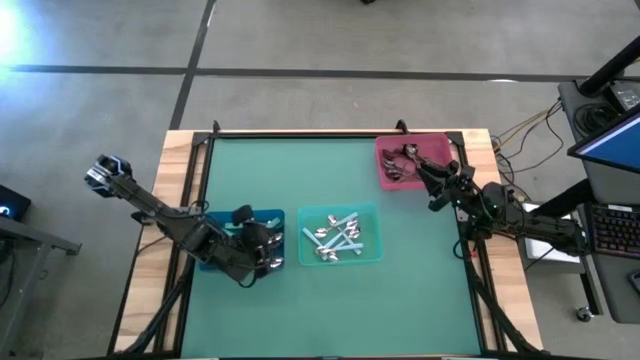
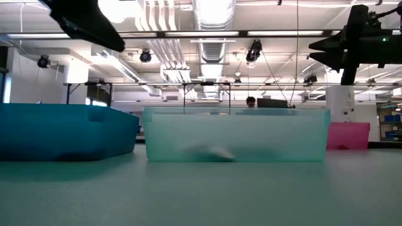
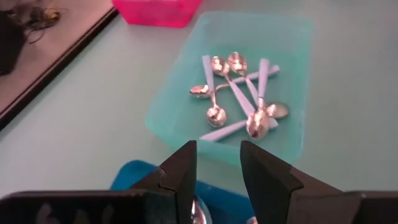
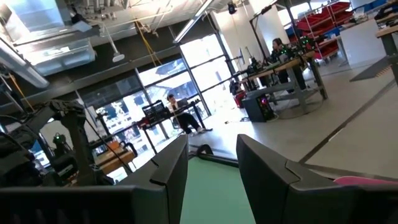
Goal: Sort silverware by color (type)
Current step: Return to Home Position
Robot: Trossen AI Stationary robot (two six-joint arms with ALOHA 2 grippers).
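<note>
Several teal-handled spoons [image 3: 239, 93] lie flat in the teal bin [image 3: 180, 87], at the table's middle [image 1: 338, 238]. Dark spoons [image 1: 398, 165] lie in the pink bin [image 1: 438, 150] at the far right. My left gripper [image 3: 217, 152] hangs open and empty over the blue bin [image 1: 222, 262], its fingers pointing toward the teal bin. A shiny silver spoon [image 3: 199, 210] shows below it, mostly hidden by the fingers. My right gripper [image 4: 211, 146] is open and empty, raised beside the pink bin [image 1: 428, 180] and tilted slightly upward.
The three bins stand on a green mat [image 1: 300, 310] framed by a wooden table edge [image 1: 180, 160]. In the low view the blue bin [image 2: 63, 132], teal bin [image 2: 235, 135] and pink bin [image 2: 348, 135] stand in a row. Open mat lies at the near side and far left.
</note>
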